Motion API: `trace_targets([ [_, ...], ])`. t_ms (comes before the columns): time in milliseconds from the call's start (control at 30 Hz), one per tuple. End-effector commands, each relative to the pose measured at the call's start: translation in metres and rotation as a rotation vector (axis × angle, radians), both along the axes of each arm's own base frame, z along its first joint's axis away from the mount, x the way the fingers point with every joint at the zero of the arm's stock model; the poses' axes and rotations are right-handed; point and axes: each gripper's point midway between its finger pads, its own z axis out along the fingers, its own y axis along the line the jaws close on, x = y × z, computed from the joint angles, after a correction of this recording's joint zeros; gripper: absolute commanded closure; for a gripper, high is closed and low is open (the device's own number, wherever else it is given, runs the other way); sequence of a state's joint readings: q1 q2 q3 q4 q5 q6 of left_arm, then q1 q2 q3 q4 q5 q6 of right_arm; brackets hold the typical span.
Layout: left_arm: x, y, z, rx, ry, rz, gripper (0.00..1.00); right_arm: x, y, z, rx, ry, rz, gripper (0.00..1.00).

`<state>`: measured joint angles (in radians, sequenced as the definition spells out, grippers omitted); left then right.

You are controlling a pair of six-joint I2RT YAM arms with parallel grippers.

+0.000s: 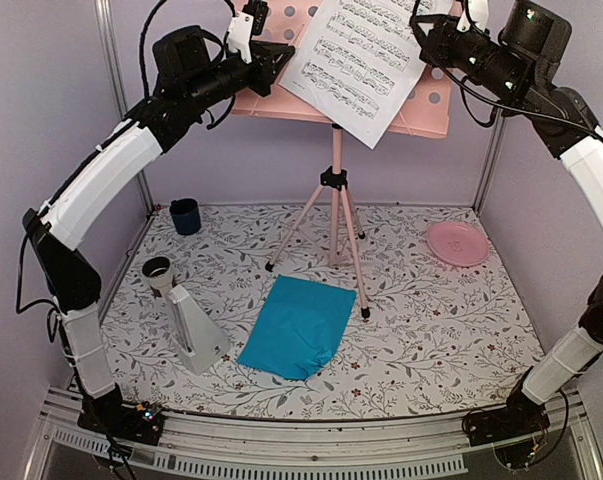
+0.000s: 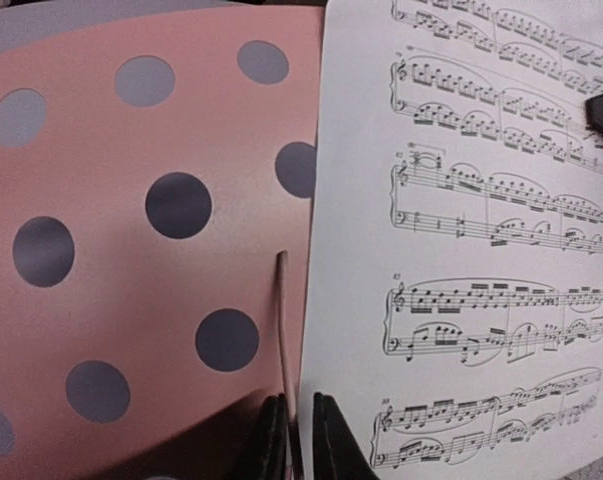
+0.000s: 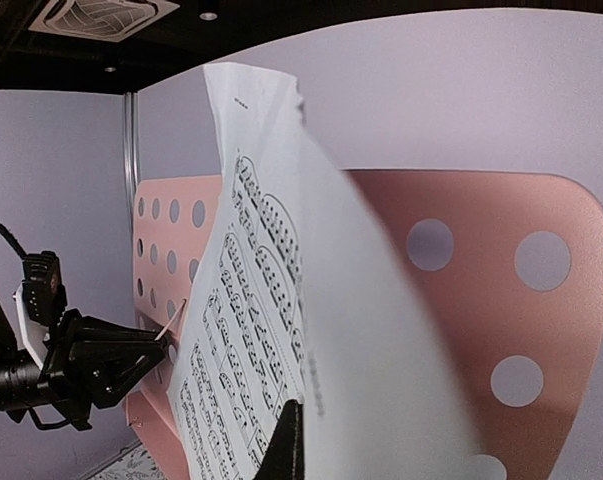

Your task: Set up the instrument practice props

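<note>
The pink music stand [image 1: 333, 200] rises at the back of the surface. The white sheet [image 1: 356, 60] lies askew across the stand's tray [image 1: 426, 112], and its lower corner hangs past the tray's bottom lip. The right hand [image 1: 428, 38], at the stand's upper right, is closed on that sheet's right edge. The left hand [image 1: 277, 58], at the tray's left side, has its fingers drawn close either side of a thin pink rod [image 2: 284, 330] on the tray face. I cannot tell whether they pinch it.

The likely failure is the sheet sliding off the stand, since it is crooked and nothing but the right hand visibly pins it. A sideways tug on the rod could also rock the tripod.

Only the left wrist view shows the rod up close, just beside the sheet's left edge. The right wrist view alone shows the paper bowing away from the tray. Only the top view shows the blue sheet [image 1: 299, 328] in front of the stand's feet and the metronome [image 1: 196, 330] to the stand's left.
</note>
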<state>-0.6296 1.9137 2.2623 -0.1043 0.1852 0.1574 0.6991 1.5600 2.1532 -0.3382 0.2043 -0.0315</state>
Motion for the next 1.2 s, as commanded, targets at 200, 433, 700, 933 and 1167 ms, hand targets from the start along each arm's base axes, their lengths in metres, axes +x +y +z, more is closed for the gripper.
trace_targets([
  [200, -0.011, 0.009, 0.019, -0.092, -0.075, 0.067, 1.00, 0.010, -0.005, 0.018, -0.050, -0.105, -0.086, 1.00],
  [433, -0.031, 0.013, 0.026, -0.170, -0.163, 0.010, 1.00, 0.013, 0.008, 0.020, -0.125, -0.176, -0.076, 1.00],
  [700, -0.044, 0.011, 0.026, -0.197, -0.215, -0.049, 1.00, 0.011, 0.034, 0.027, -0.202, -0.301, -0.063, 1.00],
  [933, -0.048, 0.006, 0.022, -0.181, -0.226, -0.084, 1.00, 0.005, 0.065, 0.032, -0.248, -0.426, -0.026, 1.00],
  [1167, -0.052, 0.003, 0.020, -0.172, -0.229, -0.106, 1.00, -0.005, 0.097, 0.028, -0.348, -0.579, 0.061, 1.00],
])
